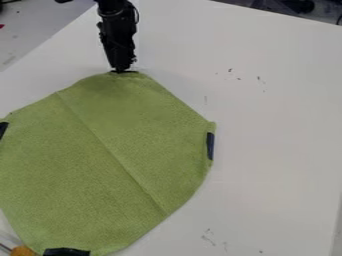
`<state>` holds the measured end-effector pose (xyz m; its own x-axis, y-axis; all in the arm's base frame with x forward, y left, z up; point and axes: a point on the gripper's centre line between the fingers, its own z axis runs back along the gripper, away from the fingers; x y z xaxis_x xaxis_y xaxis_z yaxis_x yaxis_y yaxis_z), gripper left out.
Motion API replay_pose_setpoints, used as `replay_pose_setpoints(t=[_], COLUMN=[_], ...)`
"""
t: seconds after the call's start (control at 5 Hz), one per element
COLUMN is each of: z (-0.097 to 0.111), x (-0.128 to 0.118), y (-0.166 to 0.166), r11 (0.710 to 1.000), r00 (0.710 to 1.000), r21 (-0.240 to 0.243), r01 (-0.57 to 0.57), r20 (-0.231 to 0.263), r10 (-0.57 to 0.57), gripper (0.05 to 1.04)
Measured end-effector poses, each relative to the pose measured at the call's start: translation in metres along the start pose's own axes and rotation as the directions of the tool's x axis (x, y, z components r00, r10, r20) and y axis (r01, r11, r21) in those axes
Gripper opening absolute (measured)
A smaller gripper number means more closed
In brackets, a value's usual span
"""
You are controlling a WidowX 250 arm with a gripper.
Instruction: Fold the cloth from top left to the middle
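Grasping step, I judge: my gripper [123, 68] is at the cloth [100, 165]'s top edge; whether it pinches, I cannot tell. Next: secure, lift, fold middleward.

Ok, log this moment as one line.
claw at top edge of cloth | cloth spread on table, slanting crease across it | fold to middle not made | grip unclear

Shining bright and soft across the white tabletop [280, 140], dimming gently into faint shadow beside the upper right edge of the green cloth [100, 165], deepening over its top, right below the gripper [123, 70].
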<state>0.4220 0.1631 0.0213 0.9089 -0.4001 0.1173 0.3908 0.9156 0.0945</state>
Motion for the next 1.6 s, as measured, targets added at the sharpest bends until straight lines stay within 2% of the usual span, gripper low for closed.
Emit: replay_pose_setpoints(t=[0.2,0.4,0.6,0.8,1.0,1.2,1.4,1.6], z=[-0.002,-0.005,0.003,0.018,0.023,0.021,-0.004,-0.010], x=[-0.002,-0.005,-0.010,-0.008,-0.010,-0.008,-0.005,0.004], y=[-0.001,-0.002,-0.007,-0.019,-0.024,-0.025,-0.023,-0.017], r11=[1.000,1.000,1.000,0.997,0.996,0.998,1.000,0.999], r00=[1.000,1.000,0.999,1.000,1.000,0.999,1.000,1.000], r21=[-0.003,-0.002,0.024,0.072,0.082,0.056,-0.017,-0.037], r01=[-0.003,0.005,0.008,0.003,-0.015,-0.028,-0.021,-0.001], r20=[0.001,-0.011,-0.037,-0.025,-0.006,0.024,0.020,0.019], r10=[0.003,-0.005,-0.007,-0.001,0.015,0.027,0.022,0.001], gripper=[0.136,0.328,0.608,0.897,1.006,1.001,1.000,1.000])
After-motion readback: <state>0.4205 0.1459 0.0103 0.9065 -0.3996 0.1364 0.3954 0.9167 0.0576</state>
